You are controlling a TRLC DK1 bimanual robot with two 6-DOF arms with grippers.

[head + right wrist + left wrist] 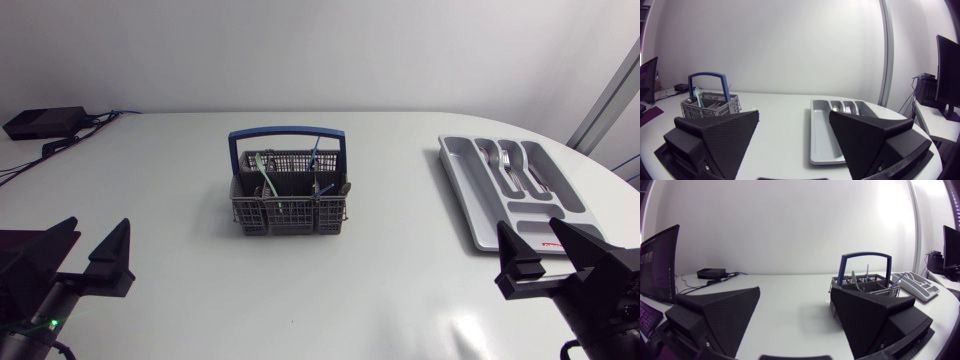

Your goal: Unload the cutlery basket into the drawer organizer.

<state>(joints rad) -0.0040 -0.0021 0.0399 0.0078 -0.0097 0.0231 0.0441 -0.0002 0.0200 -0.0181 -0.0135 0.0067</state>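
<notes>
The left gripper (97,248) and right gripper (530,248) are wide open, holding nothing. Next step, I judge: pick cutlery from the basket (290,200) at twelve o'clock; the organizer (462,190) waits at three.

The left arm (28,322) sat at the lower left corner of the head view; its left tool (100,224) pointed forward, both wedge fingers spread wide, holding nothing; the right arm (608,305) mirrored it at the lower right; the right tool (527,226) likewise stood agape and empty; each wrist view showed its own fingers (725,312) (722,135) well apart.
</notes>
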